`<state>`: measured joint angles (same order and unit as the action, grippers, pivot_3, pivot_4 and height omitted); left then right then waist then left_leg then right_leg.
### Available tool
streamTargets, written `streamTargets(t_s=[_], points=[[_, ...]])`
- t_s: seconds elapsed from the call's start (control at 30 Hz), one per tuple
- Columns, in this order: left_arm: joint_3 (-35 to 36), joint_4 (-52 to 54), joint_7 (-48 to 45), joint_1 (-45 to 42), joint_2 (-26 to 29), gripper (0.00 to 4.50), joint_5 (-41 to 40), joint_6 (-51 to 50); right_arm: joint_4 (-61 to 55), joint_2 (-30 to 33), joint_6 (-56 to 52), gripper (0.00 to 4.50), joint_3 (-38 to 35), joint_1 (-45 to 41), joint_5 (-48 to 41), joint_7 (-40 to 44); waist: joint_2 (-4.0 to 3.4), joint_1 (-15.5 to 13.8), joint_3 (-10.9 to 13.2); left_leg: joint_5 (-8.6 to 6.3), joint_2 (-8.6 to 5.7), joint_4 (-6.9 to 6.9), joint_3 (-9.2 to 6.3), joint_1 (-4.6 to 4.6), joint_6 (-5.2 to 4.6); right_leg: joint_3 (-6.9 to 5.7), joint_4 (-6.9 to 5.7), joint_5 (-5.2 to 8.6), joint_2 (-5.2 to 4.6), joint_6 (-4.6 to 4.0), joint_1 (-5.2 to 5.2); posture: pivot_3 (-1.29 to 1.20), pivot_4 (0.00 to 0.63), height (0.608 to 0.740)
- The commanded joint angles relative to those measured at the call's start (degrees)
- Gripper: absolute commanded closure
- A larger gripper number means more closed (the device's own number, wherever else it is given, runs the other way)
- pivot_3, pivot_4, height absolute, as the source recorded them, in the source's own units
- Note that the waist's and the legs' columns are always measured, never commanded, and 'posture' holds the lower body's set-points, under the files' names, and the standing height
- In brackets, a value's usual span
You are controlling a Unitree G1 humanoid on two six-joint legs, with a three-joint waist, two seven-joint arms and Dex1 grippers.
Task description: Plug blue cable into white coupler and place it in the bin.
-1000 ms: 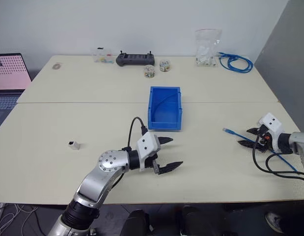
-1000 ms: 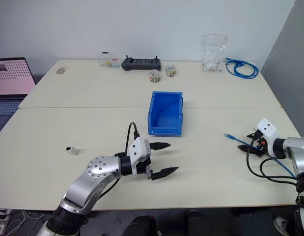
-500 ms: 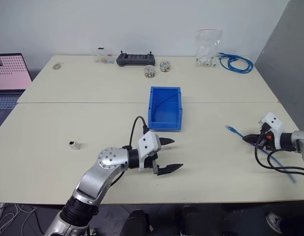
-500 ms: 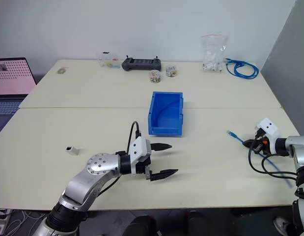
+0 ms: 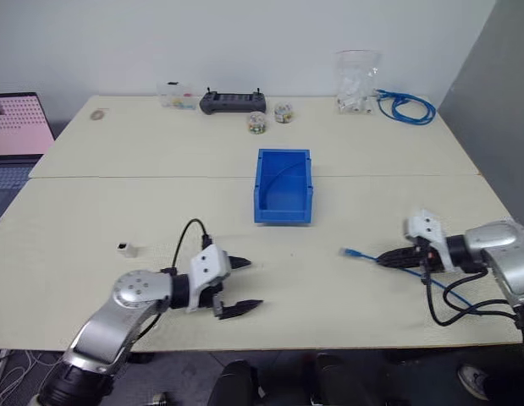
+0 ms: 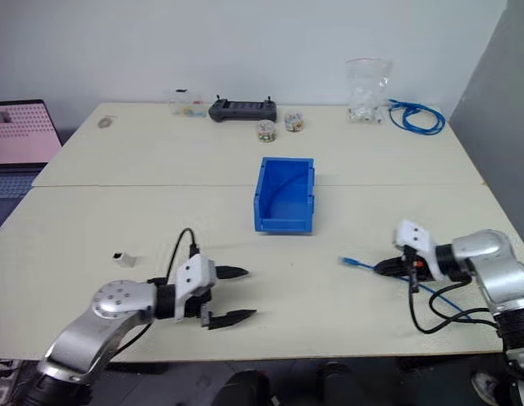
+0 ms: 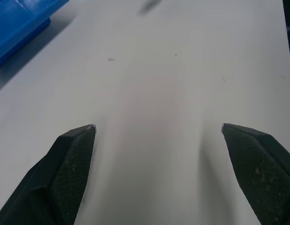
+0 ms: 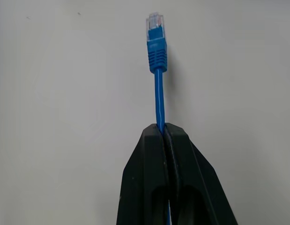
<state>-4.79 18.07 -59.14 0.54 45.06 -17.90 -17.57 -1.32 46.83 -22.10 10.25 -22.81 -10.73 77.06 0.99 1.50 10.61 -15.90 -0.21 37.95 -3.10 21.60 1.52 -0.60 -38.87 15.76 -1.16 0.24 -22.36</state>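
Head views: the table (image 5: 118, 152) carries the bin (image 5: 284, 186) near its middle, open and upright. The left gripper (image 5: 234, 286) hangs low over the near edge, fingers spread wide with nothing between them. The coupler (image 5: 126, 249) lies well to its left, apart from both arms. The right gripper (image 5: 385, 258) points leftward — its fingers are pinched on the cable (image 5: 363, 254), whose plug end sticks out toward the table's middle while the rest trails off behind the arm toward the right edge. The plug sits near the bin's front right, well apart from the coupler. Along the far edge stand a black controller (image 5: 233, 101), two small jars (image 5: 269, 117), a clear bag (image 5: 357, 82) and a blue coil (image 5: 407, 107); a laptop (image 5: 16, 135) is at far left.

Left wrist view: both fingers (image 7: 72, 166) stand far apart over bare tabletop; a corner of the bin (image 7: 18, 21) shows beyond them.

Right wrist view: the fingers (image 8: 156, 187) are pressed together on the cable (image 8: 159, 96) — the clear plug (image 8: 154, 22) projects beyond them over the table surface.
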Motion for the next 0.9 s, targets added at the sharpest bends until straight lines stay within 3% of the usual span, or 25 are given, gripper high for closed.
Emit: streamTargets(t_s=[0.03, 0.23, 0.57, 0.67, 0.9], points=[[4.4, 1.7, -3.4, 3.3, 3.7, 0.0, -1.2, 2.9, -4.9, -6.3, -2.9, 4.47, 6.5, -3.0, 0.8, -2.7, 0.0, 0.1, 0.0, 0.0, 0.0, -0.01, 0.01, 0.0, 0.0, 0.01, 0.01, 0.0, 0.0, 0.0, -0.01, 0.0, 0.15, 0.74], [8.4, -0.7, -3.7, 5.8, 5.5, 0.0, 0.1, 6.4, 0.4, -15.8, -3.8, 4.47, 13.9, -10.1, 4.0, -5.3, -0.05, -0.3, 0.1, 0.0, -0.07, 0.01, 0.02, 0.19, 0.0, 0.01, 0.02, -0.13, -0.06, -0.23, -0.21, 0.0, 0.15, 0.74], [10.0, -3.5, -3.2, 6.9, 5.3, 0.0, 0.9, 8.3, 11.5, -22.2, 1.3, 4.47, 19.3, -17.5, 7.8, -3.9, -0.04, 0.0, 0.1, 0.0, -0.06, -0.04, 0.04, 0.26, 0.0, -0.01, -0.08, -0.17, -0.07, -0.29, -0.37, 0.0, 0.15, 0.74], [9.3, -4.2, -3.2, 5.7, 4.9, 0.0, 1.1, 8.7, 13.8, -23.2, 3.1, 3.86, 20.2, -18.6, 8.9, -3.6, -0.04, 0.0, 0.1, 0.0, -0.06, -0.04, 0.05, 0.25, 0.0, 0.0, -0.09, -0.17, -0.07, -0.3, -0.38, 0.0, 0.15, 0.74], [6.8, -7.0, -3.3, 1.3, 2.9, 0.0, 1.7, 10.1, 11.9, -21.8, 3.5, 1.97, 17.7, -18.3, 7.8, -3.0, -0.04, 0.0, 0.1, 0.0, -0.08, -0.02, 0.05, 0.25, -0.01, -0.01, -0.1, -0.17, -0.07, -0.29, -0.37, 0.0, 0.15, 0.74]])
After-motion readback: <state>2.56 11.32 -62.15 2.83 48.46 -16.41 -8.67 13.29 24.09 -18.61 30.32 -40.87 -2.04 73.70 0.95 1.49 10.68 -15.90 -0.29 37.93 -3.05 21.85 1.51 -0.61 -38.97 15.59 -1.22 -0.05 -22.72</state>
